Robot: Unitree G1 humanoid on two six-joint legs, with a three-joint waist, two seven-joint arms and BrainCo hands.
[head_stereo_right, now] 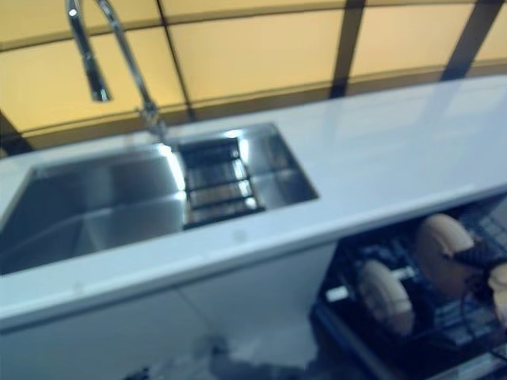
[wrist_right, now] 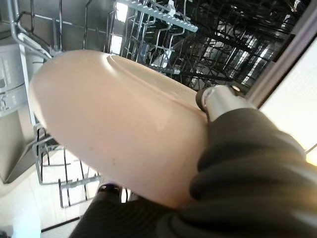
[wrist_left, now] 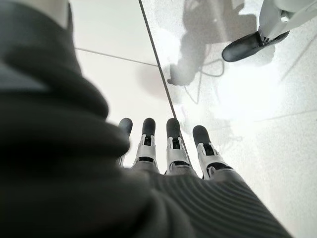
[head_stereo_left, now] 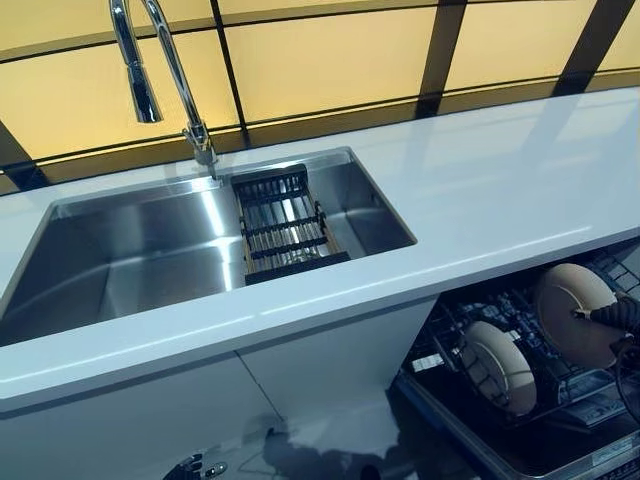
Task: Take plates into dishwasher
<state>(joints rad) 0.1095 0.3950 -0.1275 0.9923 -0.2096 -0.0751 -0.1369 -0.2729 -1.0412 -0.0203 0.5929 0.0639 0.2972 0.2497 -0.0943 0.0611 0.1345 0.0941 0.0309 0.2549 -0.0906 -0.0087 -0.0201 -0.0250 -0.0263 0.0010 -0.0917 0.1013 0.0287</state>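
Observation:
A cream plate (head_stereo_left: 568, 300) is held upright over the dark lower rack (head_stereo_left: 450, 335) of the open dishwasher at the lower right. My right hand (head_stereo_left: 612, 316) is shut on it. In the right wrist view the thumb (wrist_right: 214, 100) lies across the plate's (wrist_right: 114, 124) rim and dark fingertips (wrist_right: 106, 189) show beneath it, with rack wires (wrist_right: 163, 29) just past it. A second cream plate (head_stereo_left: 497, 368) stands on edge in the rack to the left of the held one. My left hand (wrist_left: 173, 148) hangs low by the cabinet front, fingers straight, holding nothing.
A white counter (head_stereo_left: 500, 190) runs above the dishwasher. Its steel sink (head_stereo_left: 130, 255) holds a dark slatted drain rack (head_stereo_left: 285, 225) under a tall chrome faucet (head_stereo_left: 185, 90). White cabinet doors (head_stereo_left: 150, 420) stand left of the dishwasher. My left thumb's dark tip (wrist_left: 247, 44) is over the floor.

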